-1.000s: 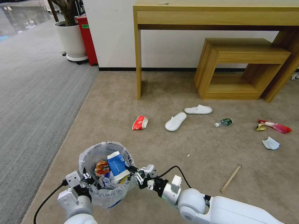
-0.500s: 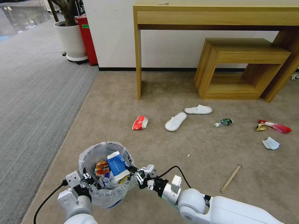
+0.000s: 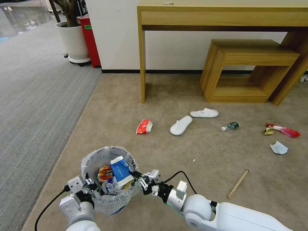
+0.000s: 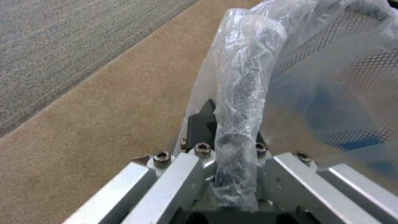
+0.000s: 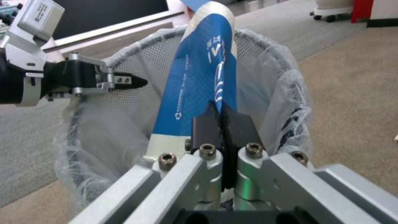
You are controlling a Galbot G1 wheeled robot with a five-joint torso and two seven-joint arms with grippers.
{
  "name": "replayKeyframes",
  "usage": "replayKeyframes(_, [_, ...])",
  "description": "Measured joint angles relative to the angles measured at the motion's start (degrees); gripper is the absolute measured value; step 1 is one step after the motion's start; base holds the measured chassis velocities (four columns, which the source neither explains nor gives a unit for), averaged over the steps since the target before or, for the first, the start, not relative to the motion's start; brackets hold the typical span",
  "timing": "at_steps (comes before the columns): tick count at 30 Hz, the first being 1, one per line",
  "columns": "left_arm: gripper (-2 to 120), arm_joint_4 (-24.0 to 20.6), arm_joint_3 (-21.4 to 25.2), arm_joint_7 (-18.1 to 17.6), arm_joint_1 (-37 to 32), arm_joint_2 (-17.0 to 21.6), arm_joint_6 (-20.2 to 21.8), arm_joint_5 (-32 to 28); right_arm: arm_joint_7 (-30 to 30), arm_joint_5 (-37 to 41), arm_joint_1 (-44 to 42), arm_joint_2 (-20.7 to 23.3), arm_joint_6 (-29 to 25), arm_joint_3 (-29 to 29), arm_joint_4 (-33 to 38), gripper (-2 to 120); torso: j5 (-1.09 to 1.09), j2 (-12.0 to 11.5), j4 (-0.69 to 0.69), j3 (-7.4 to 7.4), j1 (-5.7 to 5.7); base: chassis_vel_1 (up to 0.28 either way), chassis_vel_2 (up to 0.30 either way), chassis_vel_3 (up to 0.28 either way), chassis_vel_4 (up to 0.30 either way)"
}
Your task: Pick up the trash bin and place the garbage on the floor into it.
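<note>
1. Black mesh trash bin (image 3: 107, 179), one, lined with clear crinkled plastic bag (image 4: 244, 77), held low over beige carpet floor (image 3: 179, 154) near boundary with grey striped carpet (image 3: 35, 106).
2. Left gripper (image 3: 87, 186) clamped on near rim of the bin; in the left wrist view, bag-covered rim pinched between the jaws.
3. Right gripper (image 3: 136, 176) at the bin's right rim, clenched on lower edge of one blue-white paper cup (image 3: 120, 170); cup standing tilted inside the bin, upper end above the rim. Right wrist view: both fingers (image 5: 207, 124) pressed together on the cup's edge.
4. Inside the bin, beside the blue cup: one orange item (image 3: 105, 172) and further crumpled litter, not countable.
5. Garbage lying on the floor, counted:
   - one crushed red-white cup (image 3: 144, 126), beyond the bin;
   - two white slippers (image 3: 181, 125) (image 3: 204, 113), near each other, not touching;
   - one small plastic bottle (image 3: 230, 126), right of the slippers;
   - one red wrapper (image 3: 285, 130) with one yellow wrapper (image 3: 268, 131) touching its left end;
   - one white paper (image 3: 278, 148), near the wrappers;
   - one wooden stick (image 3: 237, 184), well apart from the bin;
   - one tiny white scrap (image 3: 193, 160).
6. Background: one wooden desk (image 3: 221, 16), one wooden stool (image 3: 250, 69) under it, one potted plant (image 3: 73, 38), one red container (image 3: 89, 40).
</note>
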State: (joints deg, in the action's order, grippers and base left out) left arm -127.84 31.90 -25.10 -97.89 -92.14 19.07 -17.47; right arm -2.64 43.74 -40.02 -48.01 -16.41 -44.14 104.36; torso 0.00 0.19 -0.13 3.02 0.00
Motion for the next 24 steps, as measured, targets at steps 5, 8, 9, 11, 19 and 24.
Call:
replayKeyframes(5, [1, 0.00, 0.00, 0.00, 0.00, 0.00, 0.01, 0.00, 0.00, 0.00, 0.00, 0.00, 0.00, 0.00, 0.00, 0, 0.00, 0.00, 0.00, 0.00, 0.00, 0.000, 0.000, 0.000, 0.000])
replayKeyframes(8, [1, 0.00, 0.00, 0.00, 0.00, 0.00, 0.00, 0.00, 0.00, 0.00, 0.00, 0.00, 0.00, 0.00, 0.00, 0, 0.00, 0.00, 0.00, 0.00, 0.00, 0.000, 0.000, 0.000, 0.000])
replayKeyframes(9, [1, 0.00, 0.00, 0.00, 0.00, 0.00, 0.00, 0.00, 0.00, 0.00, 0.00, 0.00, 0.00, 0.00, 0.00, 0, 0.00, 0.00, 0.00, 0.00, 0.00, 0.000, 0.000, 0.000, 0.000])
replayKeyframes(11, [1, 0.00, 0.00, 0.00, 0.00, 0.00, 0.01, 0.00, 0.00, 0.00, 0.00, 0.00, 0.00, 0.00, 0.00, 0, 0.00, 0.00, 0.00, 0.00, 0.00, 0.000, 0.000, 0.000, 0.000])
replayKeyframes(19, [1, 0.00, 0.00, 0.00, 0.00, 0.00, 0.00, 0.00, 0.00, 0.00, 0.00, 0.00, 0.00, 0.00, 0.00, 0, 0.00, 0.00, 0.00, 0.00, 0.00, 0.000, 0.000, 0.000, 0.000])
replayKeyframes(24, [1, 0.00, 0.00, 0.00, 0.00, 0.00, 0.00, 0.00, 0.00, 0.00, 0.00, 0.00, 0.00, 0.00, 0.00, 0, 0.00, 0.00, 0.00, 0.00, 0.00, 0.000, 0.000, 0.000, 0.000])
